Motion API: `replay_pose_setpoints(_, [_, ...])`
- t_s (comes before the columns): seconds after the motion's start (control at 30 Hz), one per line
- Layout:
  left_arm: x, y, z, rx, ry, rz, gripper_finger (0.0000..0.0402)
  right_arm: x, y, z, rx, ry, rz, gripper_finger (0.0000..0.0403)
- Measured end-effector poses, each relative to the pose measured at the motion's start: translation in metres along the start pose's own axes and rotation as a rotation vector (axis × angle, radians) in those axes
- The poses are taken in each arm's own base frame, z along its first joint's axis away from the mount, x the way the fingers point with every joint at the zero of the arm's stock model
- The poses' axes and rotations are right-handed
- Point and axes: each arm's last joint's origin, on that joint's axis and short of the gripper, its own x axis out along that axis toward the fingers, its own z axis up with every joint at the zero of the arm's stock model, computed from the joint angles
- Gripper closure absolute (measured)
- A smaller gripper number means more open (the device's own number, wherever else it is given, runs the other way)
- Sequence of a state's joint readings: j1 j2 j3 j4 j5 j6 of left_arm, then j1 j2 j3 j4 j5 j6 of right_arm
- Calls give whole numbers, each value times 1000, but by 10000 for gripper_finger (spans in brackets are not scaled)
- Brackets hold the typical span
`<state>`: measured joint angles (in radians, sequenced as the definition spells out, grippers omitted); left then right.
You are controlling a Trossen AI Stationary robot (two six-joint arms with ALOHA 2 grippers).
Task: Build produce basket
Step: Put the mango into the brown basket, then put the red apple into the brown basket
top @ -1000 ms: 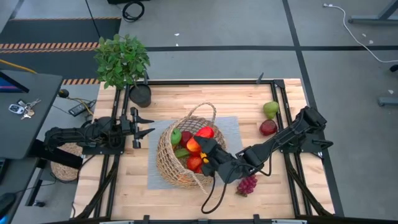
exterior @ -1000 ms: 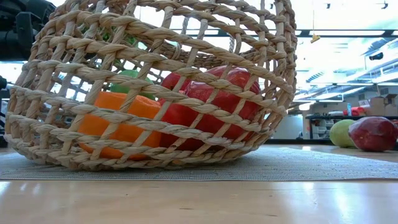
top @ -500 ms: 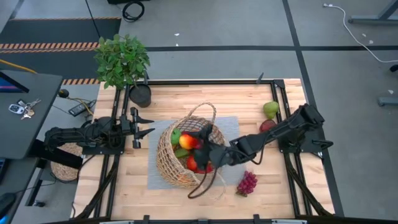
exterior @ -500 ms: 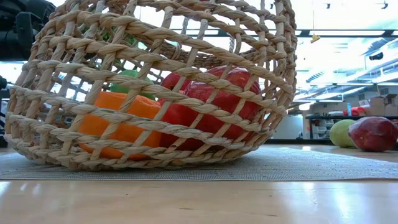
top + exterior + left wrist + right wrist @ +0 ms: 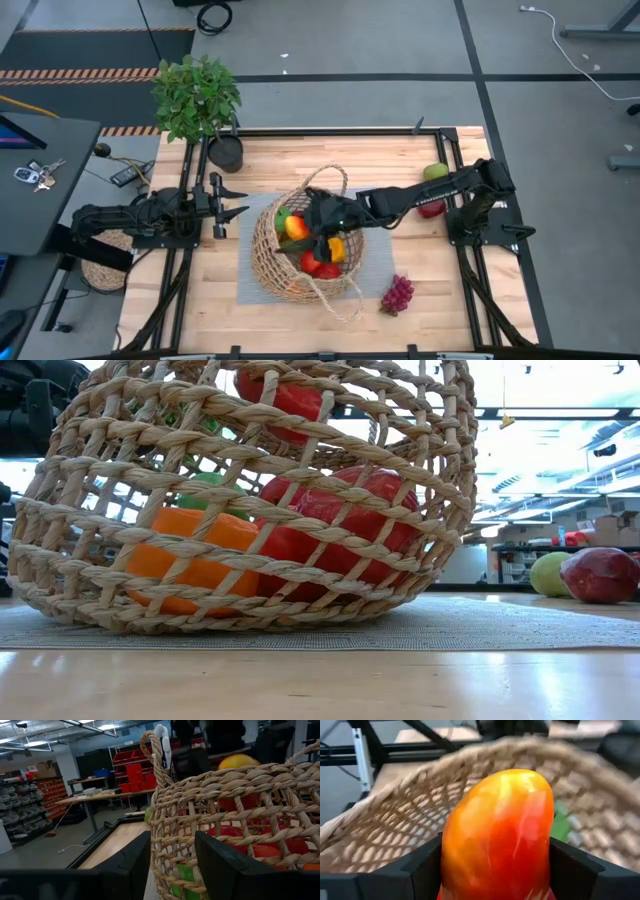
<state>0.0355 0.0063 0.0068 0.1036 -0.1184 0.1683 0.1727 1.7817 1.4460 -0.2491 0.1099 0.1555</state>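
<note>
right gripper [image 5: 308,225] fingers gripping red-orange mango [image 5: 497,835] over round woven wicker basket [image 5: 268,268] | left gripper [image 5: 232,200] fingers open beside it | grapes [image 5: 398,294], pear, apple [image 5: 434,172] left outside

A light wooden table [image 5: 300,150] carries a grey mat [image 5: 372,205], a potted plant [image 5: 197,100], grapes [image 5: 397,295], a pear and an apple [image 5: 433,190].

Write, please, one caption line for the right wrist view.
Right gripper holds an orange-red fruit over the woven basket.
</note>
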Motion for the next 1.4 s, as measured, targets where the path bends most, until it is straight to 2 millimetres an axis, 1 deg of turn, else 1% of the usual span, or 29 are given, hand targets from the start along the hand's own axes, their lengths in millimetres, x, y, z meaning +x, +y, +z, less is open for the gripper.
replay_pose_setpoints(0.13, [0, 0, 0, 0, 0, 0, 241, 4, -5, -9, 98, 36, 11, 105])
replay_pose_setpoints(0.23, [0, 0, 0, 0, 0, 0, 241, 7, -7, -18, 113, 58, -16, 99])
replay_pose_setpoints(0.37, [0, 0, 0, 0, 0, 0, 241, 11, -8, -26, 114, 51, -3, 80])
replay_pose_setpoints(0.53, [0, 0, 0, 0, 0, 0, 241, 11, -6, -24, 118, 26, 34, 48])
replay_pose_setpoints(0.6, [0, 0, 0, 0, 0, 0, 241, 9, -6, -23, 119, 31, 6, 36])
replay_pose_setpoints(0.67, [0, 0, 0, 0, 0, 0, 241, 4, -3, -15, 125, 19, -49, 28])
replay_pose_setpoints(0.83, [0, 0, 0, 0, -1, 0, 241, -22, 9, 9, 116, 49, -194, 27])
replay_pose_setpoints(0.97, [0, 0, 0, -1, -3, 0, 241, -48, 20, 19, 94, 102, -317, 32])
replay_pose_setpoints(1.1, [0, 0, 0, 0, -1, 0, 241, -72, 28, 14, 96, 191, -344, 34])
replay_pose_setpoints(1.17, [0, 0, 0, 0, 2, 0, 241, -87, 29, 9, 103, 236, -396, 34])
replay_pose_setpoints(1.27, [0, 0, 0, 0, 1, -1, 241, -107, 26, -3, 150, 312, -496, 34])
replay_pose_setpoints(1.4, [0, 0, 0, 0, 0, 0, 241, -125, 16, -25, 234, 388, -586, 34])
